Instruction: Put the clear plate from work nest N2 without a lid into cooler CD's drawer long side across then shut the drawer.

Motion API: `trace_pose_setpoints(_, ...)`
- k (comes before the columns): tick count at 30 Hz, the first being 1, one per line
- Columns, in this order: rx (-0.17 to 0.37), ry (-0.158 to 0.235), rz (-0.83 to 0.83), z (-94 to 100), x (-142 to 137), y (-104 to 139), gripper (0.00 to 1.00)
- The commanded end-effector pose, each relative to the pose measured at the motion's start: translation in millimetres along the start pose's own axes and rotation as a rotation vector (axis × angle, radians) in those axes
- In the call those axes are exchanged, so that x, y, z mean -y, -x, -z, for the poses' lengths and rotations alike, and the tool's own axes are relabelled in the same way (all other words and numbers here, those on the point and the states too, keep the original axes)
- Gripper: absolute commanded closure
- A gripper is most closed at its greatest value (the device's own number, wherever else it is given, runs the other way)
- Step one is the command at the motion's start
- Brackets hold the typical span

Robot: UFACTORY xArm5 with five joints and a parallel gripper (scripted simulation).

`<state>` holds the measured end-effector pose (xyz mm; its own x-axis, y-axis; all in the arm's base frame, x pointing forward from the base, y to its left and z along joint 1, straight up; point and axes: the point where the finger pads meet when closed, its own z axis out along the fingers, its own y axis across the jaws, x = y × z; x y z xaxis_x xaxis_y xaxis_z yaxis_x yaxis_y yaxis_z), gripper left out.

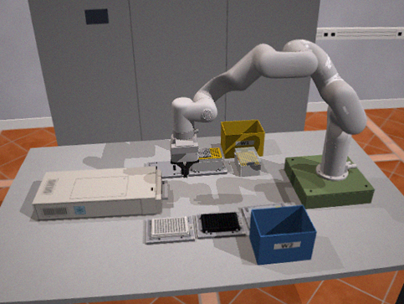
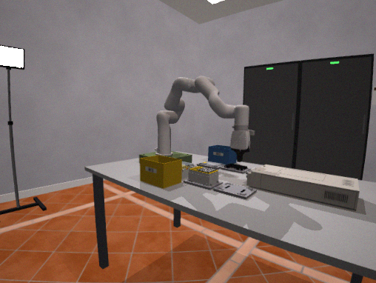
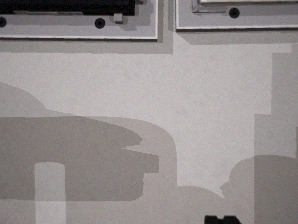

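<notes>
Hovering above bench (image 1: 111, 257) (image 2: 296, 226) (image 3: 210, 90), jaws (image 1: 185, 175) (image 2: 240, 159) closed, nothing gripped.

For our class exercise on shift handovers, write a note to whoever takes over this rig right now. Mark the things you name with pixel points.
End effector (image 1: 185, 175) (image 2: 240, 159) (image 3: 222, 219): shut, empty, above the bench near the cooler's (image 1: 98, 191) (image 2: 303, 185) drawer end.
Job's things: the clear plate can't be made out; whether it is in the drawer can't be told. One nest (image 1: 159, 169) (image 2: 235, 190) has no plate on it; its label isn't readable.
Done: the drawer looks shut or nearly so; no lit lamp shows.
Left: confirm the plate lies properly inside and the drawer is fully shut.
</notes>
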<state>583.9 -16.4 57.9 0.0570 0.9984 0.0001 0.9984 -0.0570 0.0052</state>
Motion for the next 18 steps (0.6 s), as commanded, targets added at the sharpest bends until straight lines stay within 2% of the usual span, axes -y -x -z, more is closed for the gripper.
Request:
trace_pose_setpoints(1,0.007,0.006,0.000,8.0,-1.7,-0.1,1.00)
trace_pose_setpoints(18,0.007,0.006,0.000,33.0,-1.6,-0.3,1.00)
